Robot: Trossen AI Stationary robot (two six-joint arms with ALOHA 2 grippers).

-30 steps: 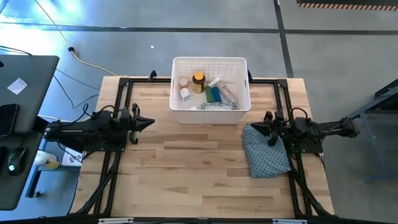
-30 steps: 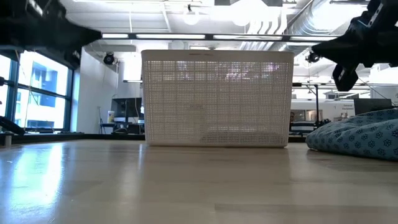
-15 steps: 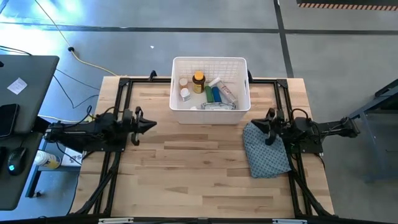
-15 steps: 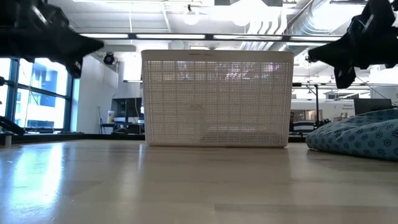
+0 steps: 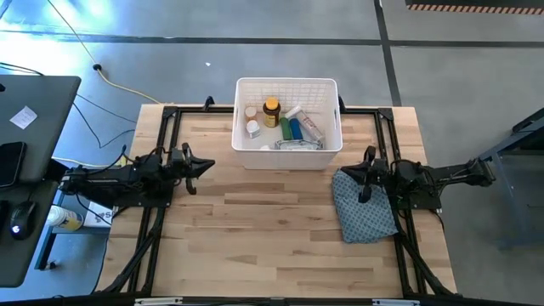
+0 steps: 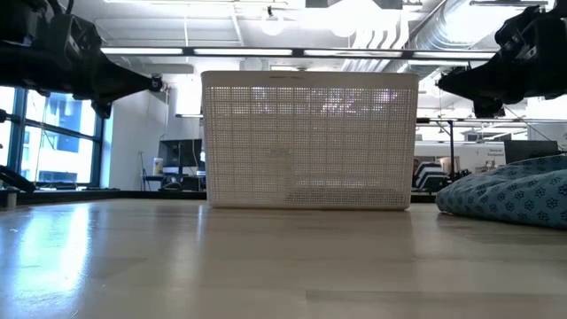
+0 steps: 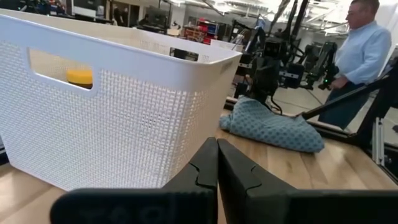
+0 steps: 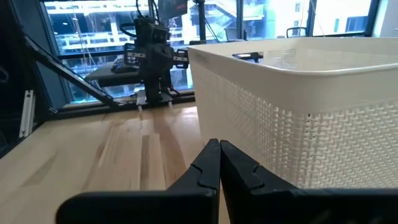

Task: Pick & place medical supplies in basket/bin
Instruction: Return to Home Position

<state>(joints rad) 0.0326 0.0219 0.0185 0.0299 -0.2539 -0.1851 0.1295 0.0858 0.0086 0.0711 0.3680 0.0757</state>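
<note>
Jaws clenched empty on left gripper [image 5: 202, 165] and right gripper [image 5: 354, 173]. Medical supplies [image 5: 280, 119] lie inside bin [image 5: 287, 82], mid far edge of tabletop. Bin likely light, stiff; grip by rim. Arms level, tucked at left and right edges, pointing inward, right one above cloth [image 5: 367, 212].

Open tabletop [image 5: 255, 229] near and centre; white bin [image 5: 287, 158] obstructs far centre; patterned cloth [image 5: 365, 211] lies right.
</note>
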